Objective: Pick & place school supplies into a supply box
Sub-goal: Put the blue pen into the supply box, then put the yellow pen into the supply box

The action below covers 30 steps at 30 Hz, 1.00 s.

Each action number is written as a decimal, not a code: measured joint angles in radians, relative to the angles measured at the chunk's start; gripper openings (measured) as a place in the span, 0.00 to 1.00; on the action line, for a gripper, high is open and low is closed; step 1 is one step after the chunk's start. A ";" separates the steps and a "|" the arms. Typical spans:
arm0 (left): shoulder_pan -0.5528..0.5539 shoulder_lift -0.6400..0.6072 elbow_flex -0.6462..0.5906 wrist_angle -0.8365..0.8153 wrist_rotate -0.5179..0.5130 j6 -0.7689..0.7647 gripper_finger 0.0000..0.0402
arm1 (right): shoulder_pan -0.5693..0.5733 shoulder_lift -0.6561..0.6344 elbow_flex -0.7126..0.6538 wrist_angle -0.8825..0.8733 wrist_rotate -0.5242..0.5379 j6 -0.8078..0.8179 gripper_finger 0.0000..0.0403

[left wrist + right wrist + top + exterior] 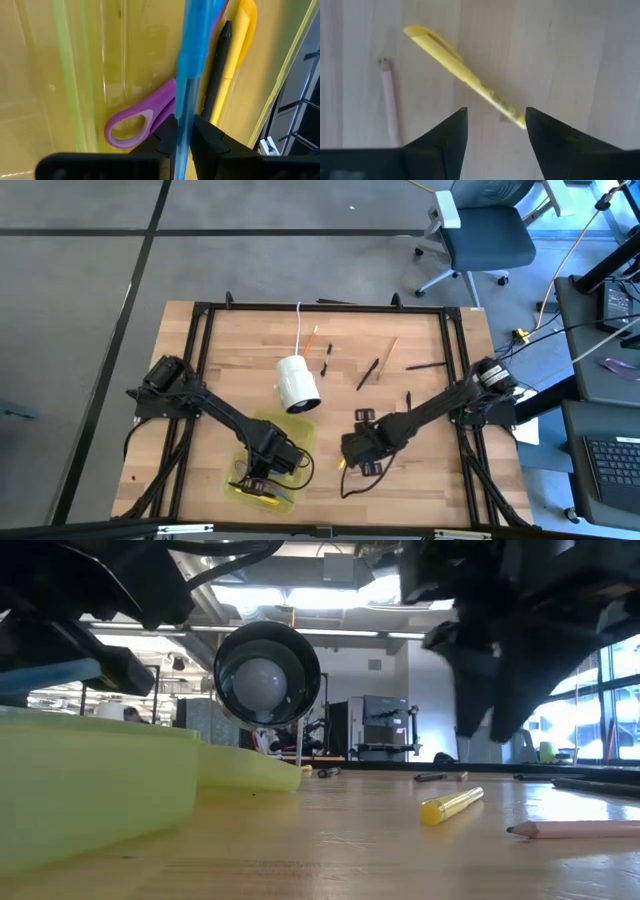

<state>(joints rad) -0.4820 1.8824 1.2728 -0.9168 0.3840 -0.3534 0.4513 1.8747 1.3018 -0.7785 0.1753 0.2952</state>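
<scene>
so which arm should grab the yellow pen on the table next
Right. The right gripper hangs open directly over the yellow pen, fingers either side of it. The left gripper is over the box, a blue pen between its fingers.

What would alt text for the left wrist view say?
The left tool pinches a blue pen over the yellow-green box. Below it in the box lie purple scissors, a black pen and a yellow pen.
</scene>
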 joint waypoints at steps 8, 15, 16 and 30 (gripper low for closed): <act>-0.010 0.000 0.000 -0.001 -0.003 -0.011 0.15 | -0.023 0.026 0.000 0.034 -0.053 -0.108 0.50; -0.005 -0.008 0.001 -0.021 0.000 -0.044 0.17 | -0.026 0.044 0.000 0.079 -0.061 -0.213 0.50; -0.004 -0.008 0.006 -0.033 0.000 -0.051 0.17 | -0.027 0.049 0.000 0.080 -0.065 -0.223 0.50; -0.005 -0.026 0.130 -0.101 -0.005 -0.056 0.17 | -0.035 0.115 0.000 0.123 -0.101 -0.248 0.48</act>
<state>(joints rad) -0.4866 1.8561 1.4031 -1.0178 0.3794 -0.4099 0.4165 1.9902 1.3022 -0.6552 0.0738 0.0470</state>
